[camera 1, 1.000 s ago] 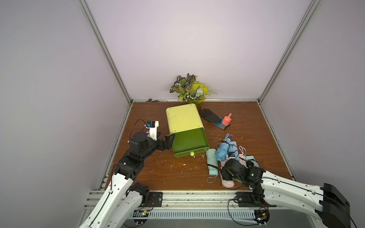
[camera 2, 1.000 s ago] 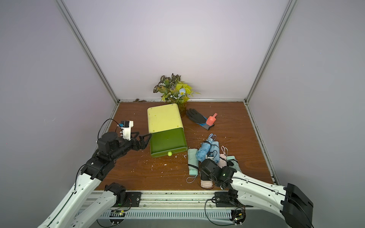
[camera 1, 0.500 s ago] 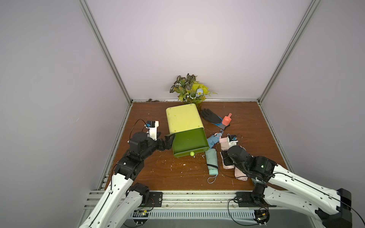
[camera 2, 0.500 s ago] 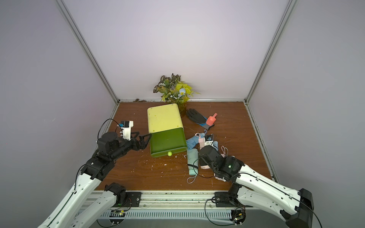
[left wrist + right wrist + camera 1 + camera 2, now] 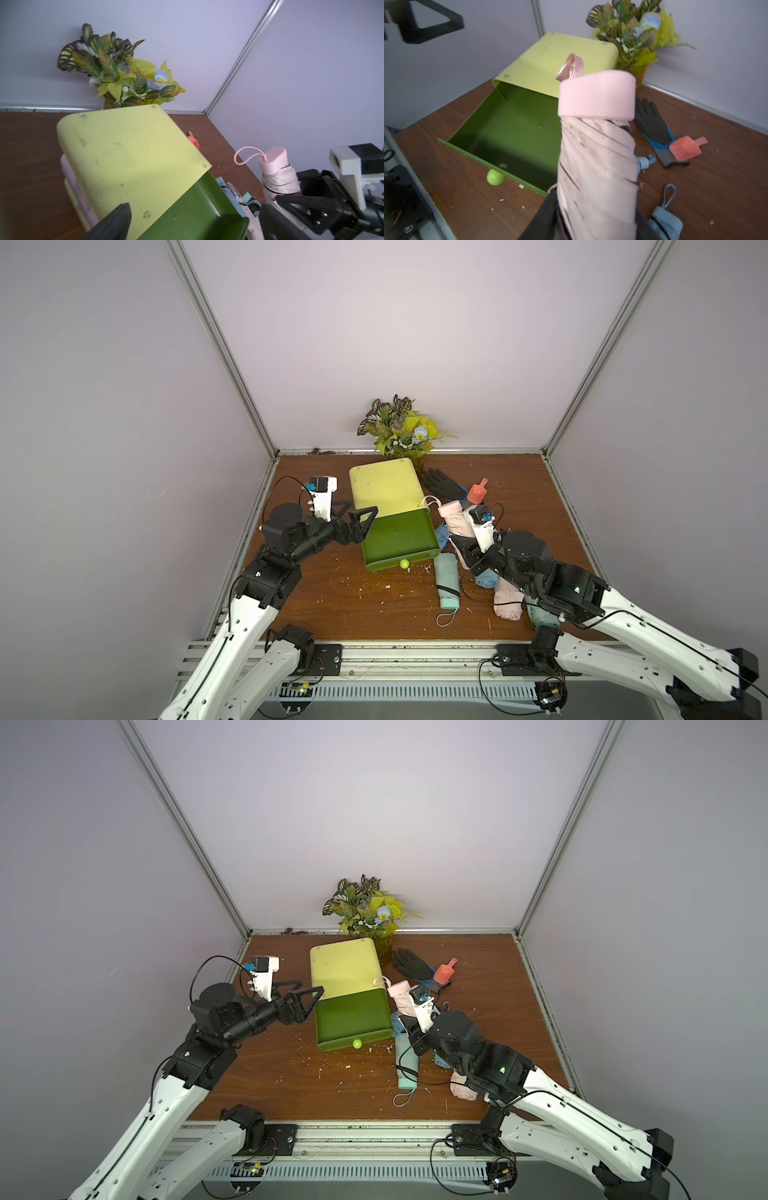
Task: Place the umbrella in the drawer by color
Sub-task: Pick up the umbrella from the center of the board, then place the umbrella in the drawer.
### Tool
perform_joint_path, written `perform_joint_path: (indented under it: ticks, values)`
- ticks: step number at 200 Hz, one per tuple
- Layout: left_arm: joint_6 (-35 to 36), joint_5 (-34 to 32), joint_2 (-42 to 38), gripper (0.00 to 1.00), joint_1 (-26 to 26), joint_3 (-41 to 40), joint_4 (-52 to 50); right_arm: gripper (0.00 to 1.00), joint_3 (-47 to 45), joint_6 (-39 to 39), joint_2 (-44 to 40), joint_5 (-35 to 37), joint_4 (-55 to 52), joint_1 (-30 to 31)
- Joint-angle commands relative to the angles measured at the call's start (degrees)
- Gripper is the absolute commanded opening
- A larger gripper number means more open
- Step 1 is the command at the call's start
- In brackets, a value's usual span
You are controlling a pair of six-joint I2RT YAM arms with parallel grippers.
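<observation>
My right gripper (image 5: 464, 548) (image 5: 415, 1029) (image 5: 593, 218) is shut on a folded pink umbrella (image 5: 455, 518) (image 5: 402, 997) (image 5: 596, 145). The umbrella is off the table and tilted, handle end up, just right of the open dark green drawer (image 5: 397, 535) (image 5: 508, 128). The drawer is pulled out of a yellow-green cabinet (image 5: 384, 485) and holds nothing. My left gripper (image 5: 352, 516) (image 5: 193, 216) stands open at the drawer's left rear corner, holding nothing. On the table lie a mint umbrella (image 5: 448, 580), a blue umbrella (image 5: 486, 578) and another pink umbrella (image 5: 508, 601).
A black and blue glove (image 5: 442, 483) and a coral scoop (image 5: 478, 491) lie behind the umbrellas. A potted plant (image 5: 401, 431) stands against the back wall. A pink layer (image 5: 68, 172) shows on the cabinet's side under its top. Small crumbs litter the wood.
My right gripper has lifted the pink umbrella out of the pile near the front and carried it back and left, up beside the drawer. The left arm has moved slightly toward the back.
</observation>
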Motion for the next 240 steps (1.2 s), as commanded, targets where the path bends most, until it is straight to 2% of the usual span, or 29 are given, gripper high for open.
perform_joint_path:
  ticks: [1, 26, 46, 90, 153, 204, 240]
  values:
    - [3.2, 9.3, 4.3, 1.00, -0.4, 6.7, 0.2, 0.45, 3.4, -10.5, 0.9, -10.7, 9.4, -0.1]
    - [6.4, 11.2, 10.2, 0.99, -5.3, 11.7, -5.3, 0.47, 2.4, -16.1, 1.1, -16.3, 14.9, -0.1]
    - [7.4, 14.1, 11.4, 0.97, -7.6, 12.6, -5.5, 0.48, 2.1, -20.0, 1.0, -19.4, 16.5, -0.1]
    - [12.3, 14.3, 12.5, 0.97, -12.2, 15.0, -10.0, 0.52, 6.0, -24.6, 3.3, -27.4, 12.0, -0.1]
    - [13.6, 15.2, 12.1, 0.95, -13.5, 15.3, -12.2, 0.51, 8.8, -24.7, 7.3, -27.9, 9.4, -0.1]
    - [14.0, 15.5, 13.5, 0.80, -14.6, 13.9, -14.0, 0.51, 10.5, -25.8, 7.9, -30.5, 10.2, 0.0]
    - [13.6, 16.5, 14.3, 0.75, -16.4, 14.1, -14.0, 0.51, 11.7, -27.3, 9.7, -29.5, 10.2, 0.0]
